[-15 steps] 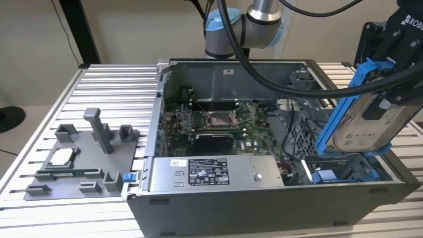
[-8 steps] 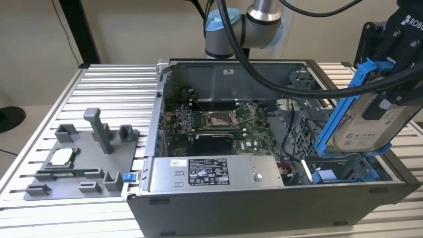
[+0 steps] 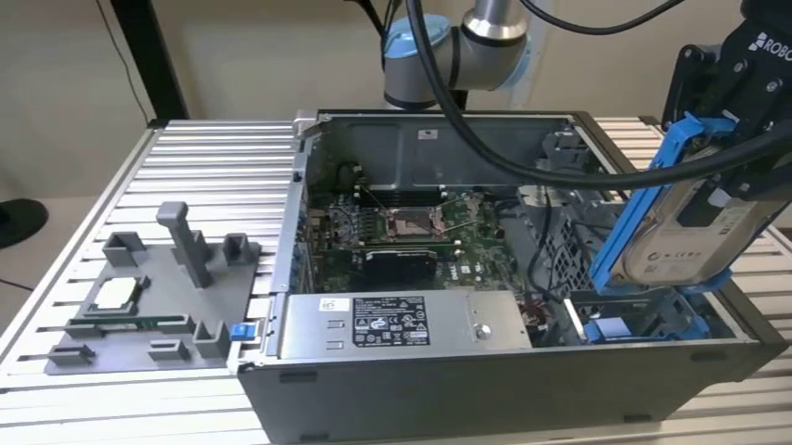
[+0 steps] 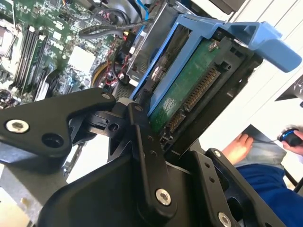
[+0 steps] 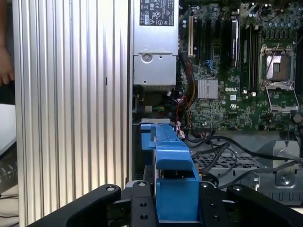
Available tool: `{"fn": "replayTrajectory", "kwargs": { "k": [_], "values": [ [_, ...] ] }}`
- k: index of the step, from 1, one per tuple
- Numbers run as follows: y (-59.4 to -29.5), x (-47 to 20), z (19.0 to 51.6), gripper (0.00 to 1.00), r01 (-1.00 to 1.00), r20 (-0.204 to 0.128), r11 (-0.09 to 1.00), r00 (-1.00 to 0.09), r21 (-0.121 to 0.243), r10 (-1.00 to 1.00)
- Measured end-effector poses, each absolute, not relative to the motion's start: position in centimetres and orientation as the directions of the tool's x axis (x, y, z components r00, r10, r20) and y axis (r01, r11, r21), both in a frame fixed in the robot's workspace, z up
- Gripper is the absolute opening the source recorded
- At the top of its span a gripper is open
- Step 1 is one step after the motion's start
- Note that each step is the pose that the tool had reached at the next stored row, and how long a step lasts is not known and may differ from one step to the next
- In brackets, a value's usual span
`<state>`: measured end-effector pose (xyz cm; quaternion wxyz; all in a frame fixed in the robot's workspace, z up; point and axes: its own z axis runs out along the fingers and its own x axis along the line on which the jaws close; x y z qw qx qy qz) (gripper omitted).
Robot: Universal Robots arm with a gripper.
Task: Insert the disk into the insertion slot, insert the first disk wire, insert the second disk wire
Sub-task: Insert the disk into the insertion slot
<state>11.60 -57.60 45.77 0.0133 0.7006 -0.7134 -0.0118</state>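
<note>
**Disk held on edge above the near right corner of the case**

We see the end effector (image 3: 728, 171) clamped on the disk (image 3: 678, 232), its black fingers (image 4: 142, 156) closed against the broad faces of the drive. The disk stands steeply tilted, label facing the exterior camera, with its blue carrier frame (image 3: 632, 213) running down the side toward the case interior. In the second wrist view the green circuit side and connector row of the disk (image 4: 189, 90) face the camera; in the first wrist view the blue carrier frame (image 5: 173, 184) sits directly between the fingers.

The computer case (image 3: 495, 389) lies open-topped on the ribbed desk (image 3: 124, 408). The insertion slot (image 3: 644, 320) sits at the near right corner – hemmed by the case's right wall, its near wall and the power-supply box (image 3: 396, 324) on the exterior view's left. The lower end of the frame hangs just above the slot; we cannot tell whether it touches.

A black cable (image 3: 495, 139) sweeps across the open top toward the end effector, over the motherboard (image 3: 409, 232). Room is freer on the exterior view's left, where a grey fixture plate (image 3: 148, 306) rests on the desk, close beside the case.

A person's hand (image 4: 239, 144) rests beyond the desk edge.
</note>
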Motion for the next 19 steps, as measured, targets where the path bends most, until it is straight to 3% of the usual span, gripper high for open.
{"fn": "replayTrajectory", "kwargs": {
  "k": [19],
  "values": [
    [-57.4,11.8,43.3,0.0,-0.999,-0.009,0.018,-0.018,0.037,-1.0]
  ]
}}
